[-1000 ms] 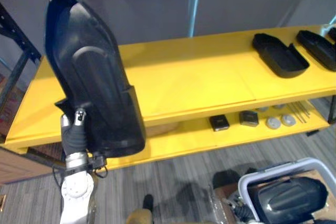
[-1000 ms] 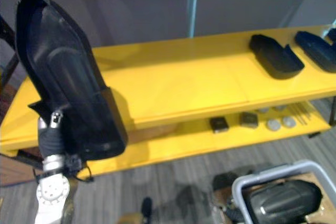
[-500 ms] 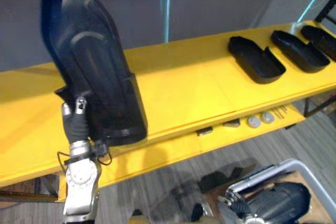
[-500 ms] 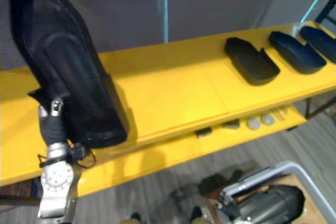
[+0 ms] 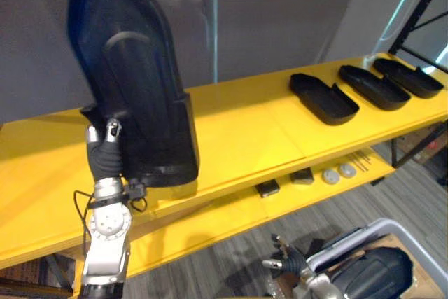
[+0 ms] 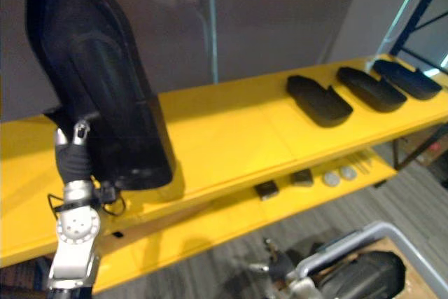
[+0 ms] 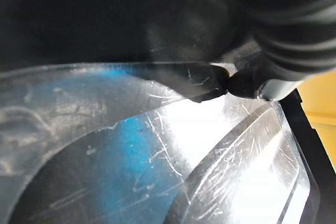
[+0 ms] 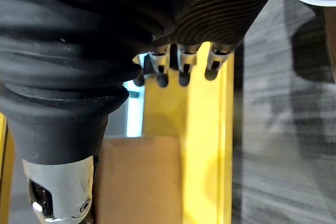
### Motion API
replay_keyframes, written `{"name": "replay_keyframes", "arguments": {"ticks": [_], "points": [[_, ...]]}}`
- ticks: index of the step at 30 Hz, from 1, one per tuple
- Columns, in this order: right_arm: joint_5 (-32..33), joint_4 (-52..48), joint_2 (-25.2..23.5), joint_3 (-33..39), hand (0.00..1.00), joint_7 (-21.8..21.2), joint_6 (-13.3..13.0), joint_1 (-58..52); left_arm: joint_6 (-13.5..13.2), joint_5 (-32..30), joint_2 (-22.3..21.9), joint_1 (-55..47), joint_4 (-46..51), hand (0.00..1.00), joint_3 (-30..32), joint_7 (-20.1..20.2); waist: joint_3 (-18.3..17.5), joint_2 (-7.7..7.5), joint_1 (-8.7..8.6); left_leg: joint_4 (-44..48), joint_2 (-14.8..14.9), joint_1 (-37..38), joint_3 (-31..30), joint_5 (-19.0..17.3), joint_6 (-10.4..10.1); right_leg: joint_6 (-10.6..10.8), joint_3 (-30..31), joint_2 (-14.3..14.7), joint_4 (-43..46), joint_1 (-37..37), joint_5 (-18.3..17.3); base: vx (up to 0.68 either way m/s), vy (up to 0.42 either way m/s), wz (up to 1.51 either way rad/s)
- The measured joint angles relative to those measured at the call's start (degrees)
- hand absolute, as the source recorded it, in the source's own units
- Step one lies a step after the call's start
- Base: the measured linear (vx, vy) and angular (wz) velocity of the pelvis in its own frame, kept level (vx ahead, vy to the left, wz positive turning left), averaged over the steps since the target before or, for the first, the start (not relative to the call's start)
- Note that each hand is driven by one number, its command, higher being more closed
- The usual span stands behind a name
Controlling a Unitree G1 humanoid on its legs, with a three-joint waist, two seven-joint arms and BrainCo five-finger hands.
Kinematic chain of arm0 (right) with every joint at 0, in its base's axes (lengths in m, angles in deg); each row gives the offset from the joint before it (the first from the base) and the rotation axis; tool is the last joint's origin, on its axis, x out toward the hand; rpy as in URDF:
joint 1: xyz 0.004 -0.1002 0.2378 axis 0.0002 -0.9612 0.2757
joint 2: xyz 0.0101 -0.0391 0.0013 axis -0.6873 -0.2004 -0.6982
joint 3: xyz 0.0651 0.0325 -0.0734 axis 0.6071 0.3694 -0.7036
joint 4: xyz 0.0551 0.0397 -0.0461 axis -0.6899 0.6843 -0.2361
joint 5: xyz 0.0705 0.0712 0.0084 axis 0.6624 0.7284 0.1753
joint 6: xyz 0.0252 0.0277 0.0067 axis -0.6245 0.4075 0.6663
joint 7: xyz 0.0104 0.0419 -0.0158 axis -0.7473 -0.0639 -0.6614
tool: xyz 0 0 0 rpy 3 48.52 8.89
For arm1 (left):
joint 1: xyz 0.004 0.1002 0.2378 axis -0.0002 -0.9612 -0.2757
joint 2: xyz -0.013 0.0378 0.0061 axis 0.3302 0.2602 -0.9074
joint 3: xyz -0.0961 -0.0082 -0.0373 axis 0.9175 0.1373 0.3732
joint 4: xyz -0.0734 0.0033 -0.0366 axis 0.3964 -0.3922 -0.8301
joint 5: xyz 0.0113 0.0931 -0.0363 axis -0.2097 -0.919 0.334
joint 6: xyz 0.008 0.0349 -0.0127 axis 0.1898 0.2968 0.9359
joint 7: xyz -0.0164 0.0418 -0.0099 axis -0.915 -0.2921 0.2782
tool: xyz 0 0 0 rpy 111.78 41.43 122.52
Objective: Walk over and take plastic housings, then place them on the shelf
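A big black plastic housing (image 5: 129, 75) stands upright in my left hand (image 5: 105, 159), which is shut on its lower edge, over the left part of the yellow shelf (image 5: 238, 131). In the left wrist view the thumb (image 7: 244, 83) presses on the housing's glossy inner face (image 7: 157, 156). Three more black housings (image 5: 322, 98) (image 5: 374, 85) (image 5: 413, 77) lie in a row on the shelf top at the right. My right hand (image 5: 285, 262) hangs low near the floor, open and holding nothing; its fingers (image 8: 181, 72) show in the right wrist view.
The lower yellow shelf carries small dark blocks (image 5: 267, 188) (image 5: 302, 176) and round grey discs (image 5: 330, 175). A white-framed cart (image 5: 392, 225) with another black housing (image 5: 371, 274) stands at the lower right. A dark rack post (image 5: 420, 5) rises at the far right.
The camera has moved, so the whole scene has shifted. The housing stays in my left hand. My right hand now shows more fully at the bottom.
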Motion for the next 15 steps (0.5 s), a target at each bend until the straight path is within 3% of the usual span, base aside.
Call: {"name": "replay_keyframes", "arguments": {"ticks": [10, 15], "points": [[0.77, -15.93, -1.16, 1.08, 0.0, 0.9, 0.12, -4.12, -0.83, 0.99, -4.23, -0.15, -3.87, 1.0, 2.56, -2.0, 1.58, 1.4, -1.5, 1.9, -0.21, -2.28, -1.0, -0.68, 0.93, -0.13, 0.25, -0.52, 1.91, -1.8, -0.33, -0.03, 0.002, 0.02], [3.54, -22.03, -1.58, 3.25, 0.0, 0.91, 0.13, -3.87, 0.35, 2.9, -8.93, -2.26, -0.68, 1.0, 2.53, -0.88, 2.09, 1.41, -1.5, -1.56, 0.04, -2.15, -3.85, 1.64, 0.91, 0.02, -1.79, 0.06, 2.22, -1.36, -2.23, 0.01, -0.037, 0.3]]}}
